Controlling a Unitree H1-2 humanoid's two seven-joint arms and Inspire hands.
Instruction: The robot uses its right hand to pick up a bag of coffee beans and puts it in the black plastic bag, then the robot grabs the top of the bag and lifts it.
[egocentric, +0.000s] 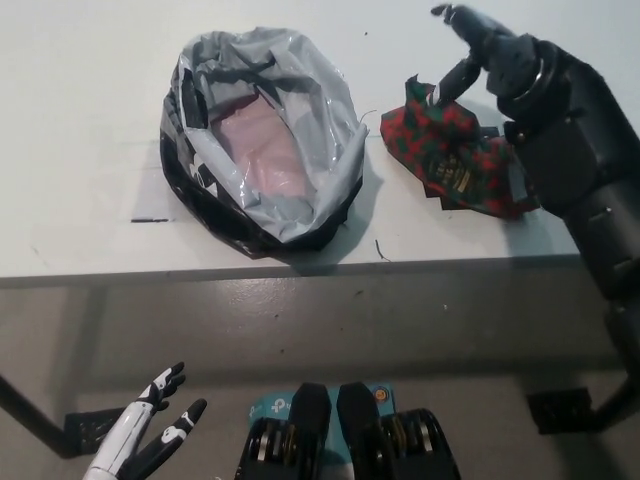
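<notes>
The coffee bag (445, 160), red and green patterned, lies crumpled on the white table (80, 120) right of centre. My black right hand (480, 55) hovers over its far upper edge, fingers apart and curled downward, holding nothing. The black right forearm (575, 170) covers the bag's right end. The black plastic bag (262, 140) sits left of it, mouth wide open, grey lining and a pink item showing inside. My white left hand (150, 435) rests open below the table edge at lower left.
The table's front edge (300, 268) runs across the middle of the view, with grey floor below it. A short dark mark (150, 220) lies on the table left of the plastic bag. A black base (570, 410) stands on the floor at lower right.
</notes>
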